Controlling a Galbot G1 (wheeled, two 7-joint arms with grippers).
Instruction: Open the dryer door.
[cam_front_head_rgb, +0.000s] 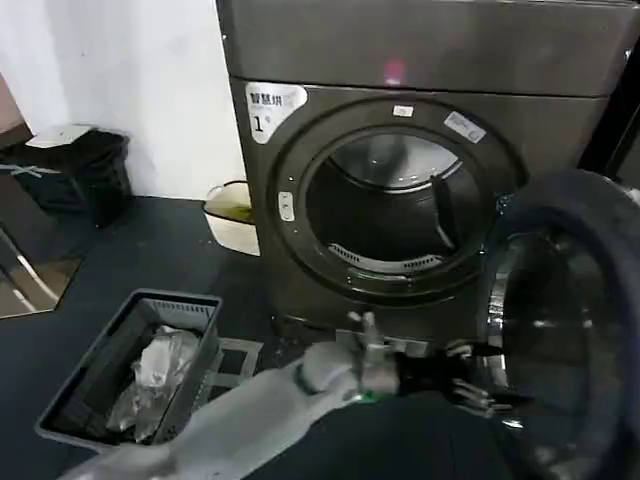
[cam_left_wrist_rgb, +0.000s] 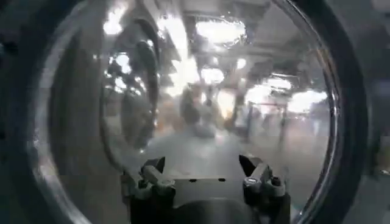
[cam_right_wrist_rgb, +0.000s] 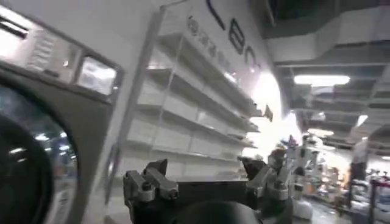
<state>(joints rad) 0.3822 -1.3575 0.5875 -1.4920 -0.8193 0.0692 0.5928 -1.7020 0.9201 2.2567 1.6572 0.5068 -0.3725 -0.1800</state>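
The dark grey dryer (cam_front_head_rgb: 560, 60) carries a white label (cam_front_head_rgb: 268, 105) marked "1" and a small red light (cam_front_head_rgb: 393, 71). Its drum opening (cam_front_head_rgb: 390, 210) is uncovered. The dryer door (cam_front_head_rgb: 585, 330) stands swung out to the right, its dark inner side and chrome ring facing me. My left arm reaches across low in front of the machine, and the left gripper (cam_front_head_rgb: 478, 388) sits at the door's near edge. In the left wrist view the door glass (cam_left_wrist_rgb: 201, 91) lies just ahead of the left gripper (cam_left_wrist_rgb: 202, 165), which is open and holds nothing. The right gripper (cam_right_wrist_rgb: 204, 167) is open and empty, off to the side.
A grey basket (cam_front_head_rgb: 130, 370) holding a plastic bag stands on the dark floor at the lower left. A white tub (cam_front_head_rgb: 232, 215) sits beside the dryer, a black crate (cam_front_head_rgb: 75, 170) by the wall. The right wrist view has a neighbouring machine (cam_right_wrist_rgb: 36, 140) and white shelves (cam_right_wrist_rgb: 195, 115).
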